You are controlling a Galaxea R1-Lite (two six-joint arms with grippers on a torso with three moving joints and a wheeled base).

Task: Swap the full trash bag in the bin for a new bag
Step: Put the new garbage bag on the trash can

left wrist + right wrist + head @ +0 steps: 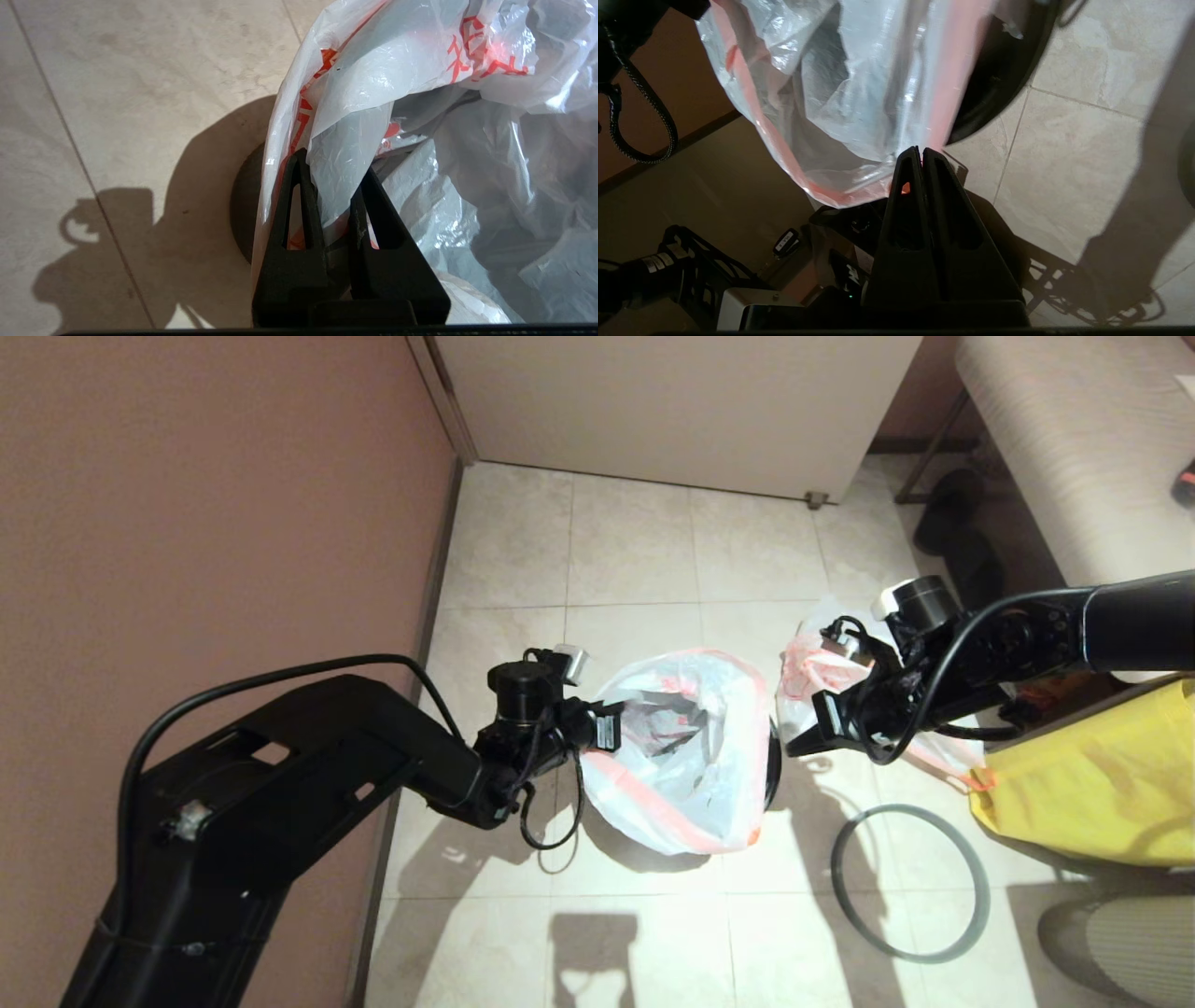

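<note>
The new bag (686, 756), thin translucent white plastic with a pink-red drawstring hem and red line print, hangs spread open over the mouth of the black bin (773, 761), of which only a dark sliver of the wall shows past the plastic. The red print is creased and cannot be read. The left claw (602, 733) sits at the side of the bin towards the wall, its fingers (299, 196) clamped together on a fold of the new bag's hem. The right claw (801, 739) is at the opposite side of the bin, its jaws pressed together with a bit of pink hem pinched at the tips.

Just beyond the bin on that same side, the full trash bag (826, 663) lies on the tiled floor (635, 551), partly hidden behind the right arm. The grey hoop (910, 882) lies flat on the floor, off the bin and nearer the robot. A yellow fabric bag (1102, 775) rests beside the hoop, touching the full trash bag's edge. A brown wall (205, 504) runs past the bin on the left arm's side.
</note>
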